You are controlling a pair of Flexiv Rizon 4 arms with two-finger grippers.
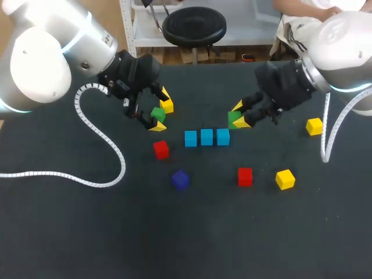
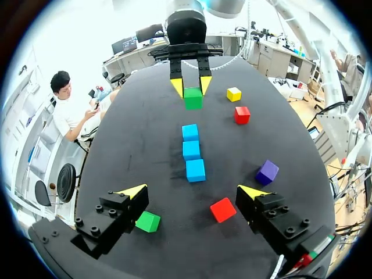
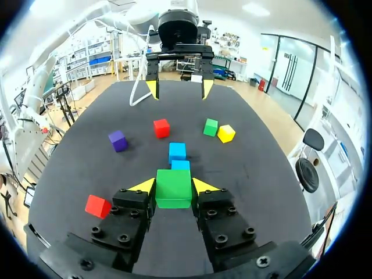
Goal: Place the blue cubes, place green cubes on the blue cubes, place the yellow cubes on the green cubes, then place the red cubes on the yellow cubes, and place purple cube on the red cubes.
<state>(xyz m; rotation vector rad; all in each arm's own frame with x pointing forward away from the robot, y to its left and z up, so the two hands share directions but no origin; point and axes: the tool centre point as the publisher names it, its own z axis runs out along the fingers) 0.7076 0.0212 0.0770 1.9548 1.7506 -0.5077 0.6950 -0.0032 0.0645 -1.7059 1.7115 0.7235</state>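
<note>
Your right gripper [image 3: 173,187] is clamped on a small green cube [image 3: 174,195]; left gripper [image 2: 193,191] spread wide, holding nothing — 2nd green cube [image 2: 147,221] sits by one finger, on black tabletop [image 2: 139,133].

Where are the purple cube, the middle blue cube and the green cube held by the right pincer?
purple cube [image 1: 180,179]: head view, top face.
middle blue cube [image 1: 206,137]: head view, top face.
held green cube [image 3: 174,187]: right wrist view, centre of visible face.

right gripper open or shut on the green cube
Shut on the green cube: in the right wrist view the right gripper has both yellow tips pressed against the cube's opposite sides.
</note>
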